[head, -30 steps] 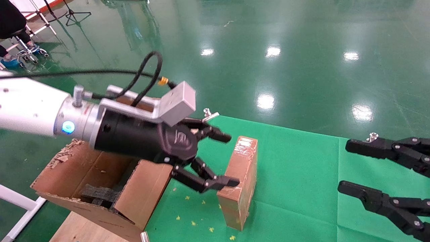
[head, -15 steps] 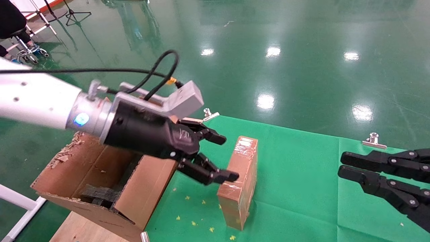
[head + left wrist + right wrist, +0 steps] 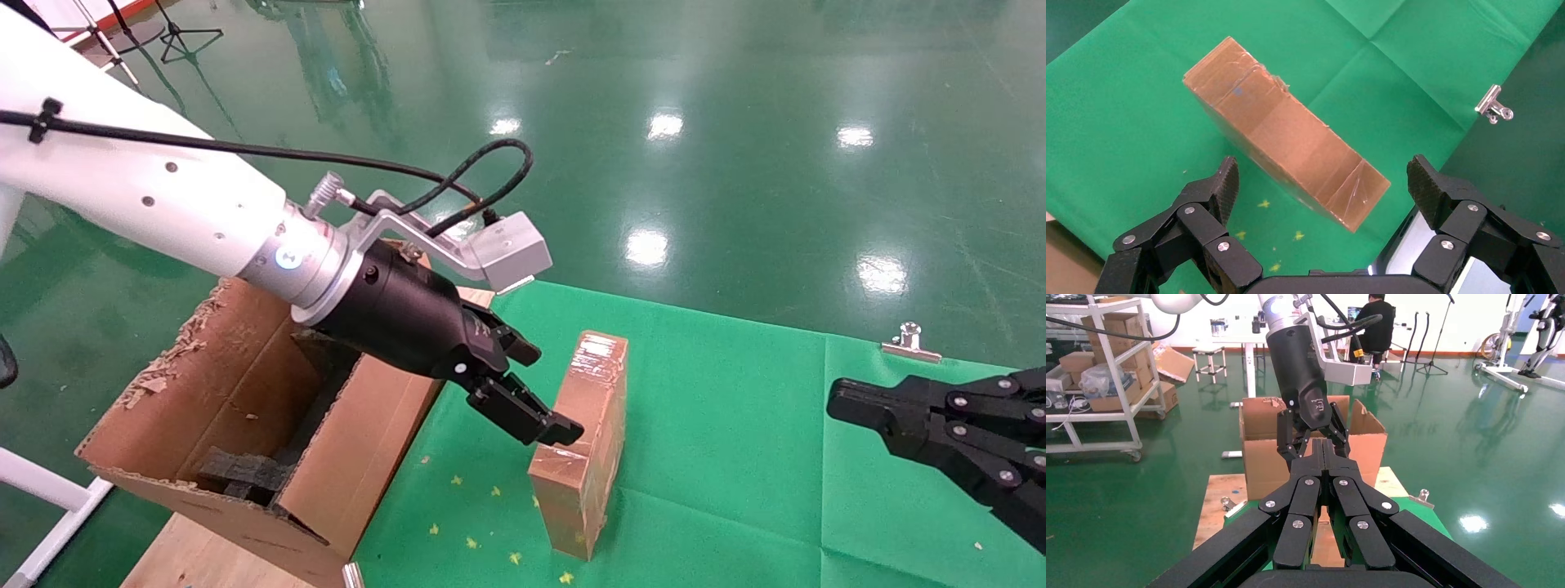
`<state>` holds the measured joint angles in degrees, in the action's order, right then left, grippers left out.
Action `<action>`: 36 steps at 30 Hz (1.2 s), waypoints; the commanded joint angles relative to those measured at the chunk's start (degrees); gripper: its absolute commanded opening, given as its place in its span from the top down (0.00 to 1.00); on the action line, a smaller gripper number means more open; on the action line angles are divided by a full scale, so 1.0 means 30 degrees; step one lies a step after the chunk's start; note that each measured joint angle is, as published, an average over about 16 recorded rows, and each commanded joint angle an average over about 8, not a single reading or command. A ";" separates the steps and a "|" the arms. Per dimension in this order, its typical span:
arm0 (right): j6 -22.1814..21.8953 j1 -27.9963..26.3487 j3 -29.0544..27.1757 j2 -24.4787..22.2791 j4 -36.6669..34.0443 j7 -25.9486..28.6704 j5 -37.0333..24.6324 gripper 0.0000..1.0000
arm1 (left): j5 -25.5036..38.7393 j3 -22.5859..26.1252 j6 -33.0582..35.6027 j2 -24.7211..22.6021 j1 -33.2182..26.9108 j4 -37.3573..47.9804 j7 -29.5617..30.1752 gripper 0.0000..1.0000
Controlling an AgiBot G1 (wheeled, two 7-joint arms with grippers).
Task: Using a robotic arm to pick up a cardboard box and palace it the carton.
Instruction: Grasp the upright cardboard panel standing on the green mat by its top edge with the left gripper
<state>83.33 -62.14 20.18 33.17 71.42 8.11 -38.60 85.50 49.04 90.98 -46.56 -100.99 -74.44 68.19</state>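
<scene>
While the left gripper hangs wide open and empty just above the cardboard box (standing on edge below its fingertips), it should drop squarely astride the narrow top. The carton waits behind its wrist; the right gripper sits closed, well off.

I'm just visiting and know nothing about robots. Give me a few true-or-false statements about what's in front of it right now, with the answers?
1. The cardboard box stands on edge on the green cloth. True.
2. The left end effector grips the box. False: its fingers are spread open, the box between them untouched.
3. The right end effector is shut. True.
4. The box is inside the carton. False: it stands on the cloth beside it.
</scene>
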 commanded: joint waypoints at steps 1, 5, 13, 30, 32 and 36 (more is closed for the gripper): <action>0.0000 0.0000 0.0000 0.0000 -0.0001 0.0000 0.0000 1.00 | -0.0026 0.0000 -0.0041 0.0044 0.0025 -0.0085 -0.0156 0.00; -0.0001 0.0001 0.0000 0.0000 -0.0002 0.0000 0.0000 1.00 | 0.0071 0.0941 -0.0092 -0.0458 -0.0367 0.0925 0.1182 0.00; -0.0001 0.0000 0.0001 0.0000 -0.0002 -0.0001 0.0001 1.00 | 0.0457 0.3928 -0.0029 -0.2856 -0.2237 0.4613 0.4952 0.00; -0.0001 0.0000 0.0002 -0.0001 -0.0002 -0.0002 0.0001 1.00 | 0.1645 0.8813 -0.0301 -0.8371 -0.4801 0.9702 0.6163 0.00; -0.0001 0.0000 0.0002 -0.0001 -0.0002 -0.0002 0.0002 1.00 | 0.1582 0.9058 -0.0337 -0.8765 -0.4867 1.0197 0.6113 0.00; -0.0001 0.0000 0.0003 -0.0001 -0.0002 -0.0002 0.0002 1.00 | 0.1419 0.9488 -0.0399 -0.9367 -0.4954 1.1041 0.5994 0.00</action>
<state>83.33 -62.14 20.19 33.16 71.41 8.10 -38.59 89.68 77.48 89.75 -74.32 -115.75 -41.71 86.30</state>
